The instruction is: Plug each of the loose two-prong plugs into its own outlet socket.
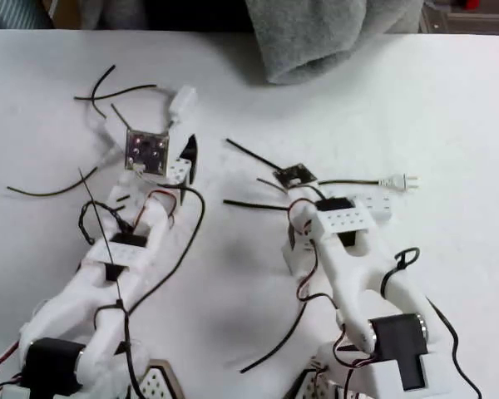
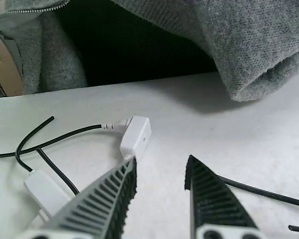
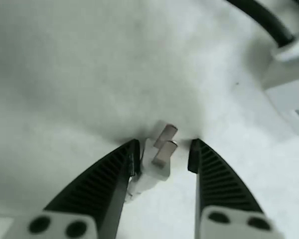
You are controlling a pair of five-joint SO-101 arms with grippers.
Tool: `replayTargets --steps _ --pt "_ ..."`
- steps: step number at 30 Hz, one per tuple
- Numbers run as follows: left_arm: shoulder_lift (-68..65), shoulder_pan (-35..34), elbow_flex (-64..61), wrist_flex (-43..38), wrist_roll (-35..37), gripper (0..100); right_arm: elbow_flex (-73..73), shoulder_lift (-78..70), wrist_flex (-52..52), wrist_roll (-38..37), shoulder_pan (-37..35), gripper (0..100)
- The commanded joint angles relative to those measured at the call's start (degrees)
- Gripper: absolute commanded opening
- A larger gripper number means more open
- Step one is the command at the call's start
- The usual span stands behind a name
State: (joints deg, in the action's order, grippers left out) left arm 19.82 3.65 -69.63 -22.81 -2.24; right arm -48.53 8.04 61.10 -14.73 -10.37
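At twelve o'clock of the part-open left gripper [image 2: 160,160] lies a socket [image 2: 135,134]; right gripper [image 3: 164,143] (jaws narrowly parted) straddles a plug [image 3: 155,163].

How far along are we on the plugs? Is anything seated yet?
Done: one plug looks seated, in the white block ahead of the left hand. In hand: the right hand is open around a plug, prongs bare, not yet clamped. The left hand is open, just short of a white block on a cord. Left: grasp, carry to what looks like a socket, insert; a second plug lies loose.
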Motion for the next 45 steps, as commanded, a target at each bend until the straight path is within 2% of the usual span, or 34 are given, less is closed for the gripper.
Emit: replayTargets --steps 1,6,22,26,34,39,45 --pt "0.0 -0.1 2.4 0.3 -0.5 17 -0.8 -0.2 2.3 -1.2 3.3 18.3" --pt "0.0 -0.1 2.4 0.3 -0.6 17 -0.9 -0.2 4.4 -5.0 3.2 18.1" --pt "0.0 0.0 2.4 0.3 -0.6 17 -1.1 -0.7 6.7 -5.2 2.3 16.3" --pt "0.0 0.0 2.4 0.3 -0.6 17 -1.1 -0.7 6.7 -5.2 0.1 3.8" --pt "0.0 0.0 2.4 0.3 -0.6 17 -0.5 -0.7 6.3 -5.2 -6.1 4.2" --pt "0.0 0.0 2.4 0.3 -0.5 17 5.0 -0.7 6.7 -5.2 -10.1 4.1" --pt "0.0 -0.3 2.4 0.3 -0.4 17 13.7 -1.0 6.6 -14.2 -10.2 4.0"
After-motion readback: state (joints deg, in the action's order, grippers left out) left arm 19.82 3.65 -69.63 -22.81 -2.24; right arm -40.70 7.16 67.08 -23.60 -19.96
